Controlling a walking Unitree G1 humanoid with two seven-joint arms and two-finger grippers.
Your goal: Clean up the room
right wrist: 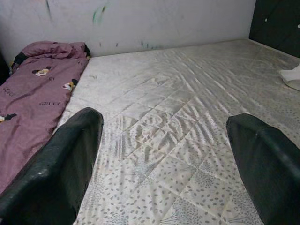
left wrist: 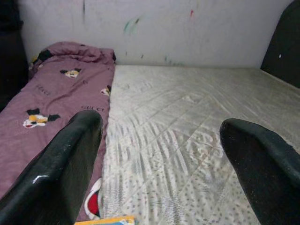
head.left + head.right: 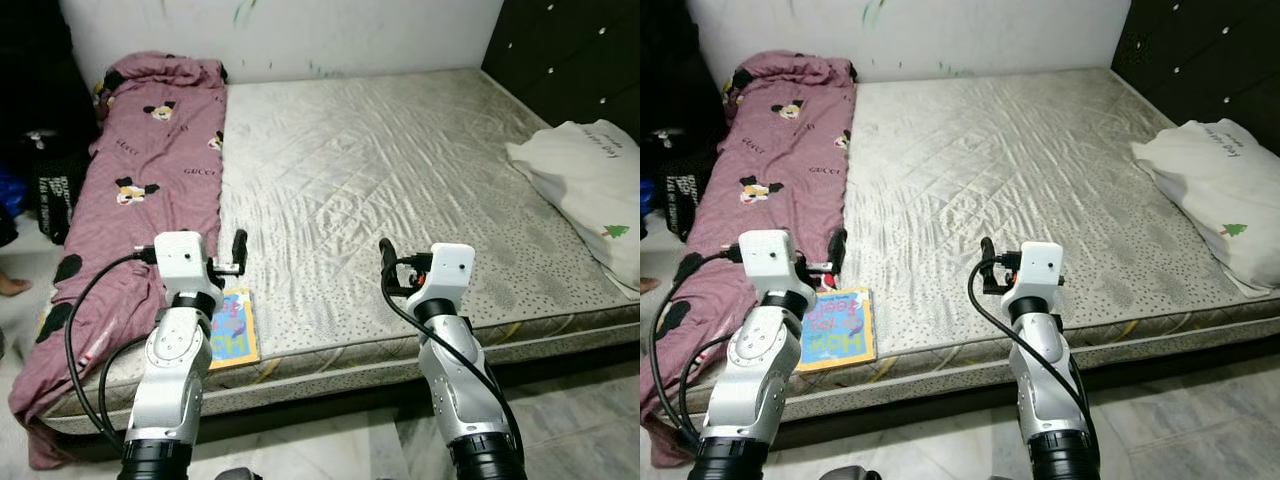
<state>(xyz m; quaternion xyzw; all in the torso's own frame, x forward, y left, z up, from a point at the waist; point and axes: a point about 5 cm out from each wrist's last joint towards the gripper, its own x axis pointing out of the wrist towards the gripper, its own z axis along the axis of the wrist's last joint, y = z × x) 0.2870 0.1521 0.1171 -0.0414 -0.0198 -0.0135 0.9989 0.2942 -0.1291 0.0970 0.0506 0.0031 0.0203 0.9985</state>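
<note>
Currently, near to far:
Left claw (image 3: 238, 252): hovering over the near bed edge, fingers (image 2: 70, 159) spread wide, holding nothing.
Right claw (image 3: 388, 262): hovering beside it at similar height over the mattress (image 3: 400, 170), also gaping wide and empty.
Book (image 3: 838, 328): colourful children's book lying flat at the near edge of the mattress, just below the left claw, touching the purple blanket (image 3: 150, 170).
Blanket: running along the left side of the bed up to the wall, near end spilling over the edge.
Pillow (image 3: 590, 180): white, sitting at the far right edge, well apart from both claws.
Step, my guess: going for the book. Lower the left claw, pinch the free edge, avoid snagging blanket.
</note>
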